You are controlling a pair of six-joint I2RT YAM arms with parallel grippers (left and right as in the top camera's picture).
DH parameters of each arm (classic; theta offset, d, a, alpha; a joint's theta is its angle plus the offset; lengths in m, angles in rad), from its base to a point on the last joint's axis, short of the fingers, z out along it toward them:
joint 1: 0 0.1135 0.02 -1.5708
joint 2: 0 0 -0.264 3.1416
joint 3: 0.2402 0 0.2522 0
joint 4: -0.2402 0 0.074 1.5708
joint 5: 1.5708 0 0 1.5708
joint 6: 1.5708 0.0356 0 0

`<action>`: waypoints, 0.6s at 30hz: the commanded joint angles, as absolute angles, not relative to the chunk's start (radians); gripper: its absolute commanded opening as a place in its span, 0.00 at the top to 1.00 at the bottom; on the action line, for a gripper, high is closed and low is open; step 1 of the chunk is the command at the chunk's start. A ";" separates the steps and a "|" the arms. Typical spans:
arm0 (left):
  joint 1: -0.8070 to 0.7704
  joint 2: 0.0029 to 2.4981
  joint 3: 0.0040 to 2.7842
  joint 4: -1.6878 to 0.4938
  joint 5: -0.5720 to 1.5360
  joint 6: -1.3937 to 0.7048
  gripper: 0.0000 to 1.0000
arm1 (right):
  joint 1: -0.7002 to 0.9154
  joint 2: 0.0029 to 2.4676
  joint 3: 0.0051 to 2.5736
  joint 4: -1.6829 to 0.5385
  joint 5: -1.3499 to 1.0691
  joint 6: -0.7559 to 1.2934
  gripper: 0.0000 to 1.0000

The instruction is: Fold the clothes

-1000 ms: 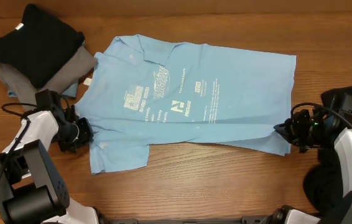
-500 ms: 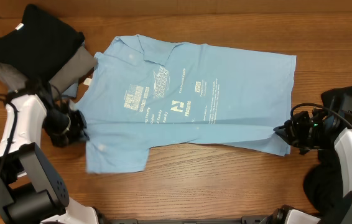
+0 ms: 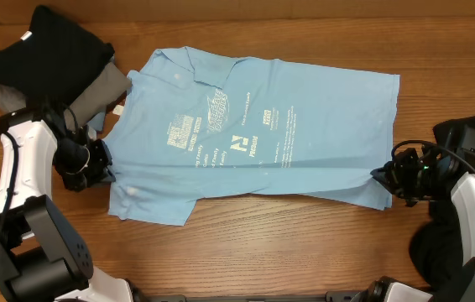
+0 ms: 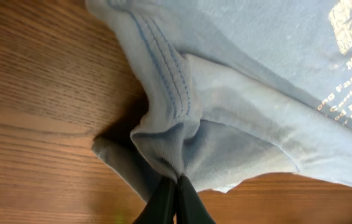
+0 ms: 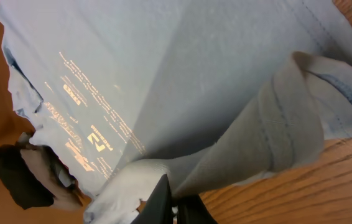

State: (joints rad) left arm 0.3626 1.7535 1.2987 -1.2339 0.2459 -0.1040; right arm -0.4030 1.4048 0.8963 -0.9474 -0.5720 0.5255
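The light sky-blue T-shirt (image 3: pixel 263 126) lies spread on the wooden table, white print up, collar toward the upper left. My left gripper (image 3: pixel 101 164) is shut on the shirt's left sleeve edge; the left wrist view shows the bunched hem (image 4: pixel 170 124) pinched between the jaws (image 4: pixel 176 186). My right gripper (image 3: pixel 386 179) is shut on the shirt's lower right hem corner; the right wrist view shows the fold of cloth (image 5: pixel 275 124) rising from the jaws (image 5: pixel 175 202). A folded black garment (image 3: pixel 44 50) lies at the upper left.
A grey garment (image 3: pixel 95 91) lies under the black one at the upper left, touching the blue shirt's shoulder. A dark object (image 3: pixel 430 247) sits under the right arm at the lower right. Bare wood (image 3: pixel 288 243) runs along the front of the table.
My left gripper has moved up and left, lifting the sleeve of the blue shirt. The right gripper has stayed still.
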 commanded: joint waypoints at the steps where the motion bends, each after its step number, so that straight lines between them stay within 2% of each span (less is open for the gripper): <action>1: 0.375 1.751 1.361 -1.206 0.241 -0.093 0.96 | -0.397 1.409 0.920 -0.921 -0.563 0.516 0.96; 18: 0.319 1.751 1.387 -1.018 0.307 -0.133 0.96 | -0.332 1.414 0.916 -0.763 -0.552 0.532 0.96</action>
State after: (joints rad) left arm 0.3435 1.7535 1.3670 -1.0477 0.2901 -0.1059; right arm -0.3458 1.4055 0.8963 -0.7948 -0.5610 0.5308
